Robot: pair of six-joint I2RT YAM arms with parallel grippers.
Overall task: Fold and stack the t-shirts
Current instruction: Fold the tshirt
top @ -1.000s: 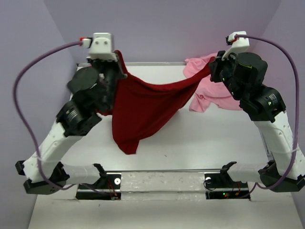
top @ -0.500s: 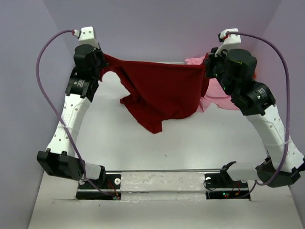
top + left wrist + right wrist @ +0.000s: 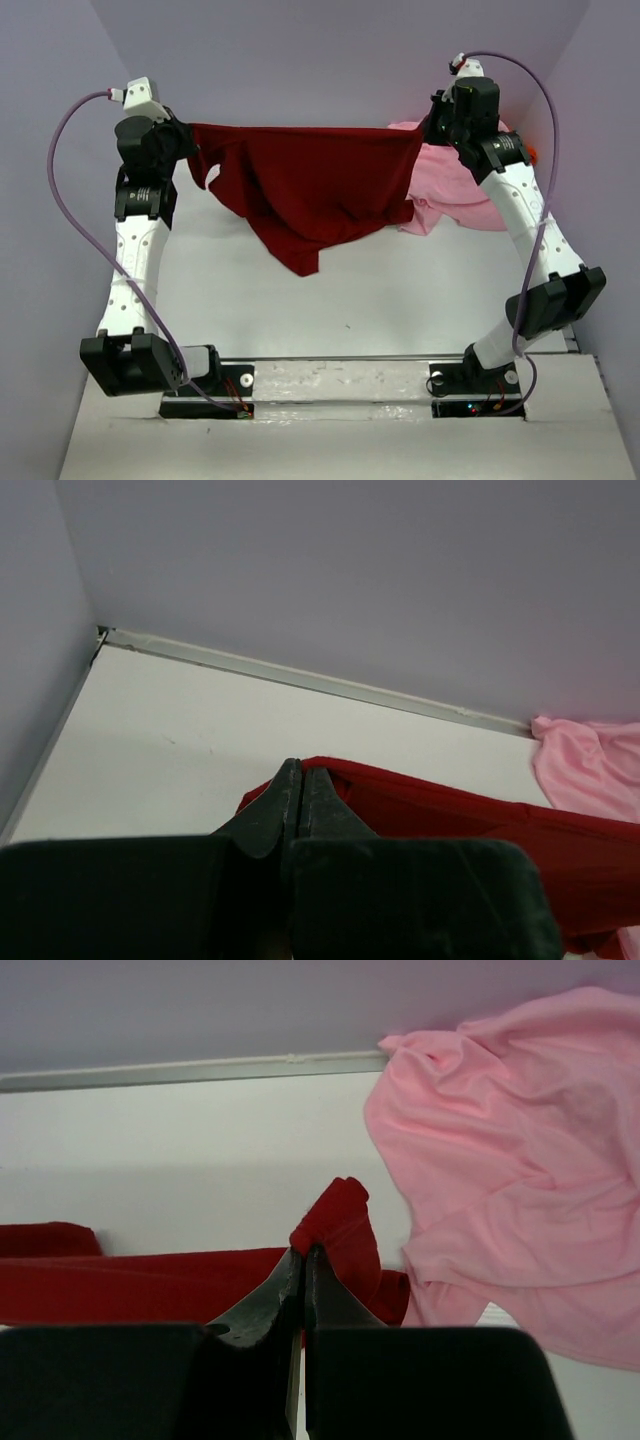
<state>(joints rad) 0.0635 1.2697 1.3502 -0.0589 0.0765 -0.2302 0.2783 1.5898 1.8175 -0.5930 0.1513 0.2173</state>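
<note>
Dark red t-shirt (image 3: 320, 185) hangs stretched across the upper middle of the top view, top edge pulled nearly straight and level. The body sags below it in folds, and the lowest tip points down toward frame centre. It is off the table (image 3: 350, 300) along the top edge; can't tell whether the low tip touches.

Left gripper (image 3: 185, 140), upper left, is clamped on the shirt's left corner. The wrist view shows its fingers pressed together with red cloth coming out at the tips.

Right gripper (image 3: 428, 130), upper right, is pinched on the right corner, with a small red bunch sticking past its closed tips.

Light pink t-shirt (image 3: 455, 195) lies crumpled on the table at upper right, just behind and beside the red shirt's right end and partly covered by the right arm. A sliver of orange cloth (image 3: 534, 155) shows at the far right edge, too small to tell more.

A purple cable (image 3: 60, 200) loops off each wrist. Lilac walls all round.
</note>
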